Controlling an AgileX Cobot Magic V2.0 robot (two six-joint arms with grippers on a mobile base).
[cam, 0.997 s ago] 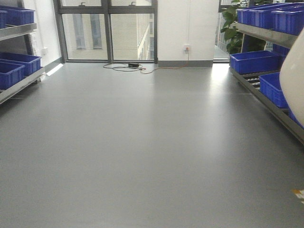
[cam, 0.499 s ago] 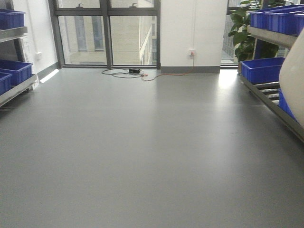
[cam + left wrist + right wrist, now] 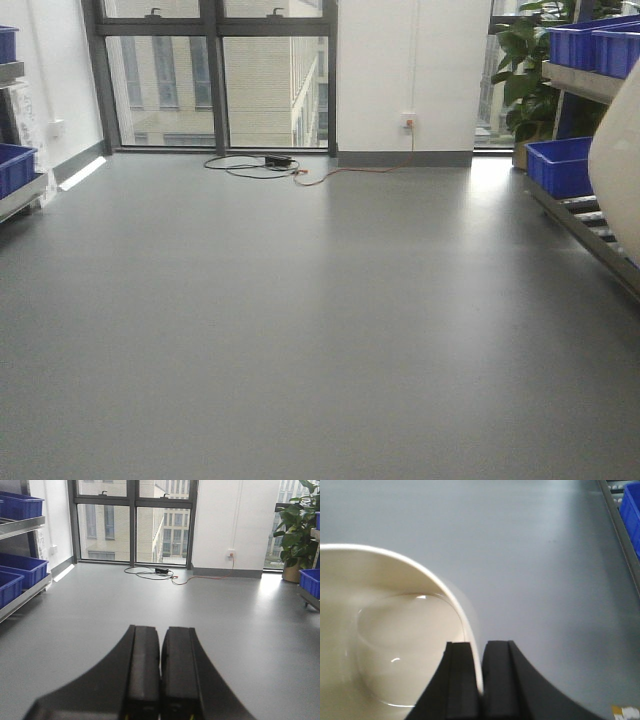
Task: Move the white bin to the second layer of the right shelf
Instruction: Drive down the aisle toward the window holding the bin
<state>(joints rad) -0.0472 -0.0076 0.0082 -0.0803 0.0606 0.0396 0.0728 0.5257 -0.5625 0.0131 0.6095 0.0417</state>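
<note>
The white bin hangs at the right edge of the front view, a cream curved wall held above the floor. The right wrist view looks into its smooth hollow. My right gripper is shut on the bin's thin rim, with one finger inside and one outside. My left gripper is shut with nothing in it and points over the grey floor. The right shelf runs along the right side, showing a low level with roller rails. I cannot tell which level is the second layer.
Blue crates sit on the right shelf, one low and others on top. A potted plant stands behind it. A left rack also holds blue crates. Cables lie by the window wall.
The far wall and windows have grown nearer. Both racks have slid outward toward the frame edges. The bin keeps its place at the right edge of the view.
</note>
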